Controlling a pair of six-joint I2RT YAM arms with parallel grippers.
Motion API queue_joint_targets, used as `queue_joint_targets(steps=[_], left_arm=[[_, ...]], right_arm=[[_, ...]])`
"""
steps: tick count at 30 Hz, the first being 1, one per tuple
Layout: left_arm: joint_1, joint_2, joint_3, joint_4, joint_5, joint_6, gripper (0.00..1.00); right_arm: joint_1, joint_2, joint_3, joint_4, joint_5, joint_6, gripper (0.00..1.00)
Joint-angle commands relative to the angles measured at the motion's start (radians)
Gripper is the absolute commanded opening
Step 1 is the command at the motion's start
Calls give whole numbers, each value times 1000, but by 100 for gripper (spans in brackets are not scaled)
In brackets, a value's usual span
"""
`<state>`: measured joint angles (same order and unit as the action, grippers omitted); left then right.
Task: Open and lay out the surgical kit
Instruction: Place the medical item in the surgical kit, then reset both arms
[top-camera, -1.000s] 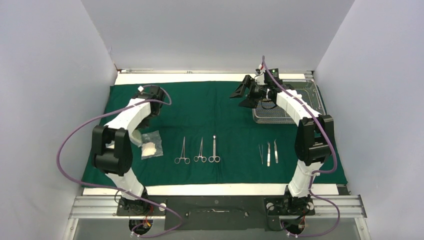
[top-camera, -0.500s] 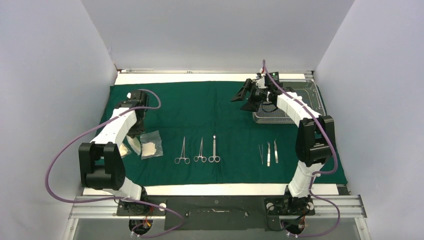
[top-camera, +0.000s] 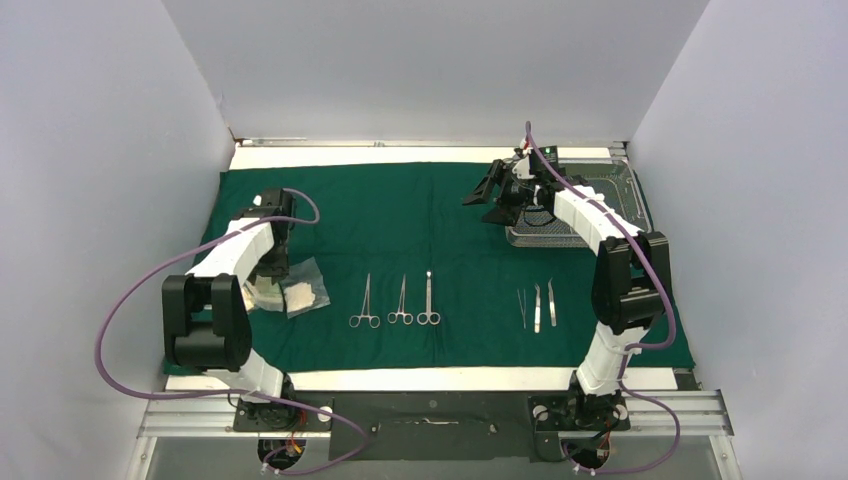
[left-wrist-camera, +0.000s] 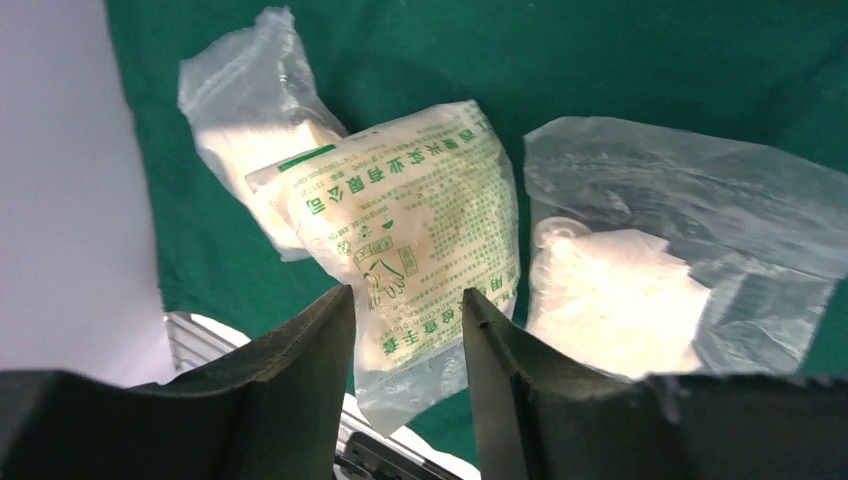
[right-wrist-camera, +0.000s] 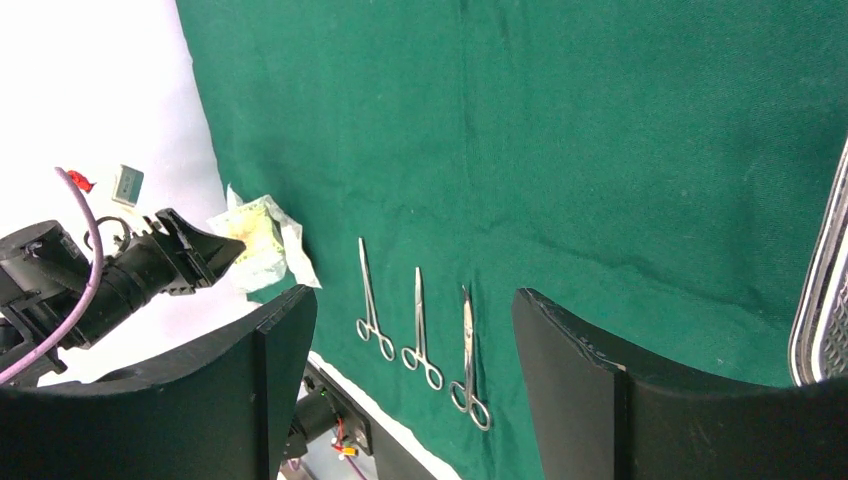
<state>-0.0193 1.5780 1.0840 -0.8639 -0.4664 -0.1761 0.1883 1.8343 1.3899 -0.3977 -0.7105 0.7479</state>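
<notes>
We judge that the laying-out is nearly done and that the gauze step is in hand. The green drape lies spread flat. On it, three ring-handled forceps lie in a row near the middle. Three tweezers lie to their right, and the mesh tray stands at the far right corner.

At the left edge lie the gauze packets. A printed packet rests partly over a second packet, and a clear packet lies just beside them. The left gripper hangs over the printed packet with its fingers a little apart, pinching nothing. The right gripper hovers beside the tray, wide open and empty.

The next move, we think, calls for lifting the left gripper straight up without dragging the light packets. Perhaps the two that overlap also need to be separated.
</notes>
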Motion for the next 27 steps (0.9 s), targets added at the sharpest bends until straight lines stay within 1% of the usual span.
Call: queue_joint_targets(steps=[1, 7, 9, 12, 13, 15, 18, 19, 21, 22, 24, 25, 26, 27], left_arm=[[7, 5, 71, -13, -112, -27, 44], [7, -13, 127, -52, -130, -44, 54], [7, -19, 152, -76, -137, -57, 60], [4, -50, 180, -94, -111, -68, 65], [3, -65, 192, -99, -96, -71, 68], [-5, -92, 220, -112, -59, -82, 78], [-39, -146, 254, -119, 8, -94, 98], [-54, -166, 263, -119, 36, -98, 96], [-90, -220, 279, -116, 114, -119, 96], [-104, -248, 285, -112, 155, -134, 96], [-118, -315, 291, -87, 249, -184, 96], [-120, -348, 288, -69, 302, -205, 96], [-123, -393, 284, -43, 339, -224, 96], [-125, -427, 277, -25, 360, -246, 96]], right_arm=[[-8, -64, -3, 40, 14, 15, 68], [-11, -61, 11, 42, 15, 17, 68], [-17, -65, 11, 39, 17, 18, 68], [-26, -74, 21, 25, 38, 6, 69], [-29, -77, 28, 14, 49, -1, 69], [-36, -84, 47, -21, 77, -19, 69], [-41, -107, 90, -100, 175, -62, 72], [-41, -121, 100, -126, 217, -81, 72], [-41, -156, 119, -188, 312, -121, 73], [-41, -176, 124, -219, 386, -140, 74], [-41, -225, 127, -278, 509, -169, 80], [-43, -254, 125, -307, 564, -180, 84], [-43, -293, 119, -332, 615, -196, 90], [-42, -324, 111, -353, 668, -208, 94]])
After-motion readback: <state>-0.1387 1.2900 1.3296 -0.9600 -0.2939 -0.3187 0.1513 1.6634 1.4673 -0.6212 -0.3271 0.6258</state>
